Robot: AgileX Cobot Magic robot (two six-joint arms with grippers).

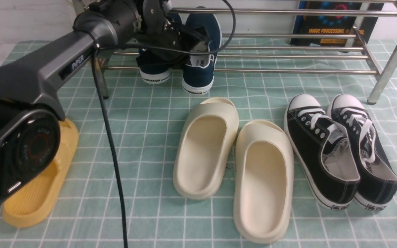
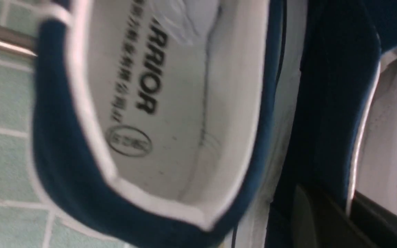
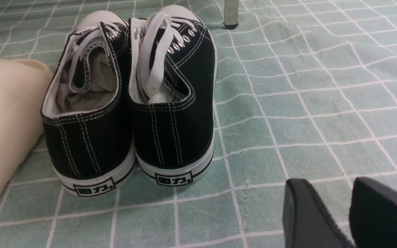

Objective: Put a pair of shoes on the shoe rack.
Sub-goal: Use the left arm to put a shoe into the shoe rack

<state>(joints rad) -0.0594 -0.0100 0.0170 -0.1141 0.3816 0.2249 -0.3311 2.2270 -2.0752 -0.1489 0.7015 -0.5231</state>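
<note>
"What colours are the shoes?"
"Navy-blue slip-ons (image 1: 200, 74) with white soles, lettered black inside. Beside them in tone, cream slides (image 1: 263, 179), and yellow slides (image 1: 52, 179) near the cloth's left edge."
"And the sneakers (image 1: 322, 155)?"
"Black, with white toe caps, white laces and pale stitching."
"The rest?"
"A shiny silver rack (image 1: 298, 71); a soft green cloth (image 1: 143, 213) patterned with white grid lines."

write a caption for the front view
Left arm reaching the navy slip-ons on the silver rack
</note>
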